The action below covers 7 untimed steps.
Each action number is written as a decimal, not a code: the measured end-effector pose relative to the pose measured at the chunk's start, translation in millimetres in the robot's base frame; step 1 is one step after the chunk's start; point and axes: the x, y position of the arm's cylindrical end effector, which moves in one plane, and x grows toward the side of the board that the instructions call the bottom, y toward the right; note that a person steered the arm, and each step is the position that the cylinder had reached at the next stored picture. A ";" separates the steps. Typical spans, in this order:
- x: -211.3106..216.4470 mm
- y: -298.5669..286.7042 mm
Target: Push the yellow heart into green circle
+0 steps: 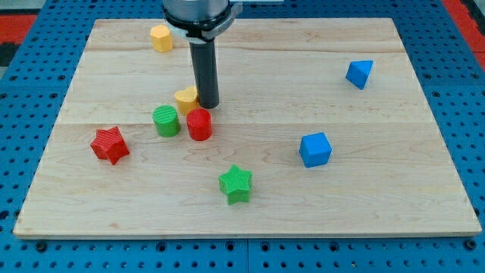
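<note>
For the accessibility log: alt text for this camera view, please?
My tip touches the yellow heart's right side, just above the green circle and red cylinder on the wooden board. Other coloured blocks lie scattered about.

Looks like a robotics lab bench, not a home or shop. The wooden board (pixel 250 189) serving as the surface sits on a blue perforated base (pixel 30 258) with a regular hole grid, typical of a test fixture, and red perforated panels (pixel 23 23) show at the view's top corners. On it lie only small, plain-coloured blocks, e.g. blue cube (pixel 315 149) and green star (pixel 236 183), with a robot arm (pixel 198 15) mounted overhead.
</note>
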 end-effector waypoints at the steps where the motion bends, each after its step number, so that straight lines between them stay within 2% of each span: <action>1: -13.8 -14.6; 3: -56.0 -6.9; 4: -64.5 -52.1; 5: -31.7 -48.6; 6: -28.5 -20.7; 7: -13.8 -26.4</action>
